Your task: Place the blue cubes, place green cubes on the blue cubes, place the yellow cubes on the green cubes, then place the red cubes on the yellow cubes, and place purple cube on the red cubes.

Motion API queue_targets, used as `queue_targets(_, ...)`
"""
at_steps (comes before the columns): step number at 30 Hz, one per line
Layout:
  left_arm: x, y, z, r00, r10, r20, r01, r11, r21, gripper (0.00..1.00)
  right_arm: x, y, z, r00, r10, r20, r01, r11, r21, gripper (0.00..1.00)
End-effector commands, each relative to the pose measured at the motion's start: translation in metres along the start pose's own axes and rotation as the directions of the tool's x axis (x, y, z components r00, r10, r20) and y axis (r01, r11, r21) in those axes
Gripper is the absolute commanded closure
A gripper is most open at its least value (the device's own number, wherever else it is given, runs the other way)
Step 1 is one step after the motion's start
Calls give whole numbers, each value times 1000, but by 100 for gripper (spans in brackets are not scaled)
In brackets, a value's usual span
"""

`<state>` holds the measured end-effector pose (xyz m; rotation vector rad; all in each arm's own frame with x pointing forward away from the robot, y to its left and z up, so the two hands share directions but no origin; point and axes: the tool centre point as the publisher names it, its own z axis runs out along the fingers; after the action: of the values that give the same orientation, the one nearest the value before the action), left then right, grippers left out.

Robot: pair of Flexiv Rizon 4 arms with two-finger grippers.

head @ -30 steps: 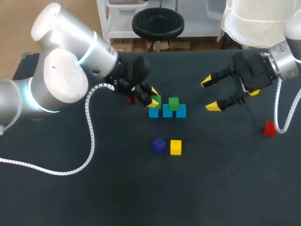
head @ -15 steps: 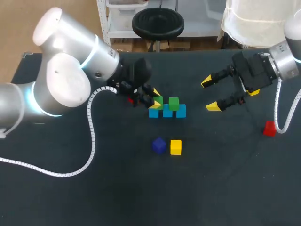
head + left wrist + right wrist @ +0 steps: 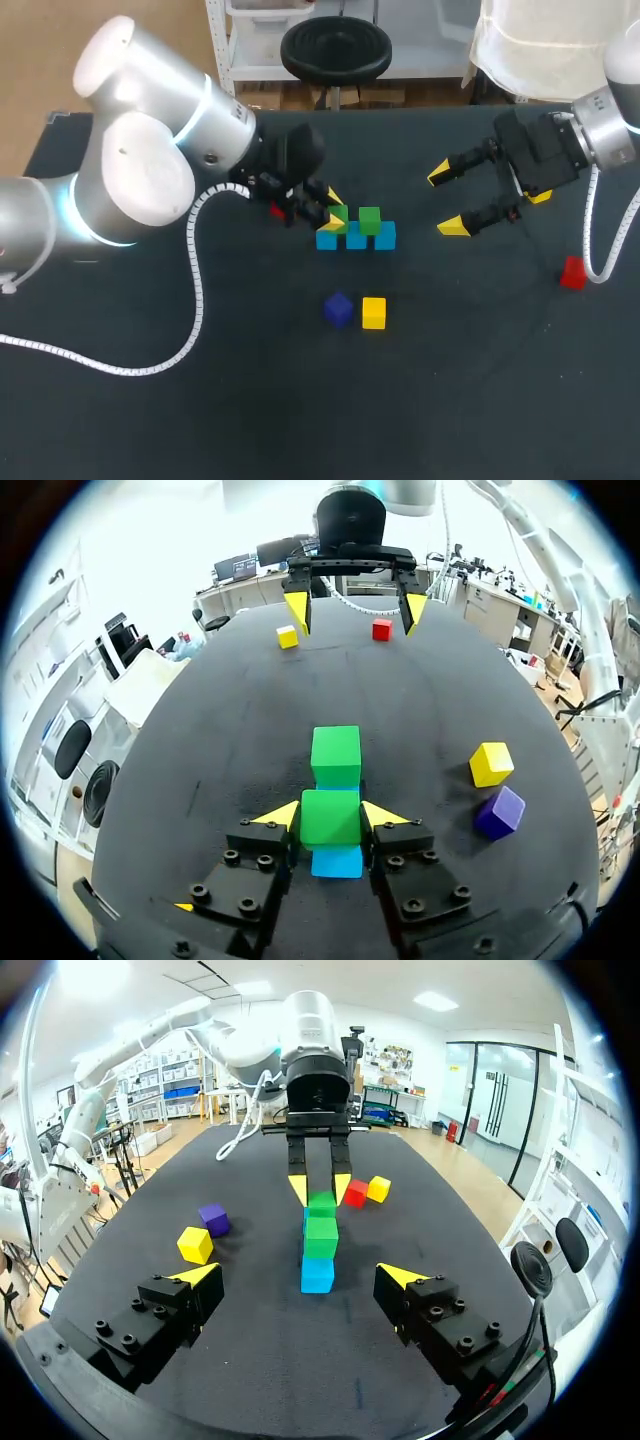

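Clamps left pincer on green cube sitting atop end blue cube, just beside second green cube; holds right pincer apart, well away above tabletop

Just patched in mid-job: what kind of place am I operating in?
Likely a robotics lab bench: a dark-matted table, two arms whose left gripper is shut on a green cube while the right gripper hangs open, and only small coloured blocks such as the blue cubes as props.

table matt, rough black; green cube smooth plastic
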<state>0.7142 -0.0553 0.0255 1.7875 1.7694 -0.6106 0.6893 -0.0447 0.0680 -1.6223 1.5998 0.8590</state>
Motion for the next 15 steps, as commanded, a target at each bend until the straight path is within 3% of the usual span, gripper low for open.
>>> queue_targets(1, 0, 3, 1, 1000, 2, -4, -2, 1000, 7, 100, 0, 0, 0, 1000, -1, 1, 1, 1000, 1, 0)
queue_targets(15, 0, 1, 0, 1000, 0, -7, 0, 1000, 10, 100, 0, 0, 0, 1000, -1, 1, 1, 1000, 1, 0)
